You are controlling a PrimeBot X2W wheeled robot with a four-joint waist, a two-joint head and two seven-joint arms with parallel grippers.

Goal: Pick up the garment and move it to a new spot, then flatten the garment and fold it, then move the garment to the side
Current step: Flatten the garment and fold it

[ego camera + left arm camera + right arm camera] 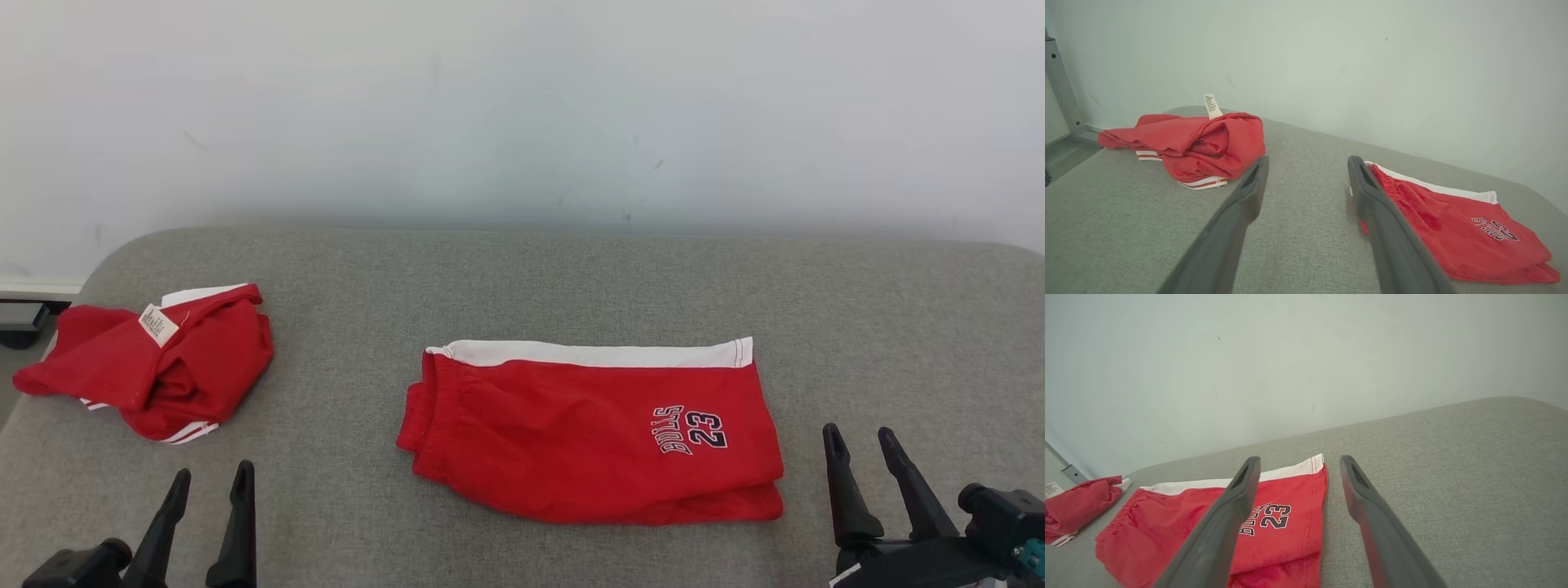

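A red garment (588,437), a pair of shorts with a white side stripe and a "BULLS 23" print, lies folded flat in the middle of the grey padded surface (522,278). The shorts (1457,232) show at the right of the left wrist view, and they (1286,522) show at the lower left of the right wrist view, partly behind the left finger. My left gripper (212,471) stands open and empty at the lower left, well apart from the shorts. My right gripper (859,431) is open and empty just right of the shorts' printed end. In the wrist views the left gripper (1308,161) and the right gripper (1299,458) hold nothing.
A second red garment (155,363) with white stripes and a label lies crumpled at the surface's left edge; this crumpled garment (1196,143) is ahead and left of the left gripper. A pale wall (522,106) backs the surface. Bare grey padding stretches to the right (1453,457).
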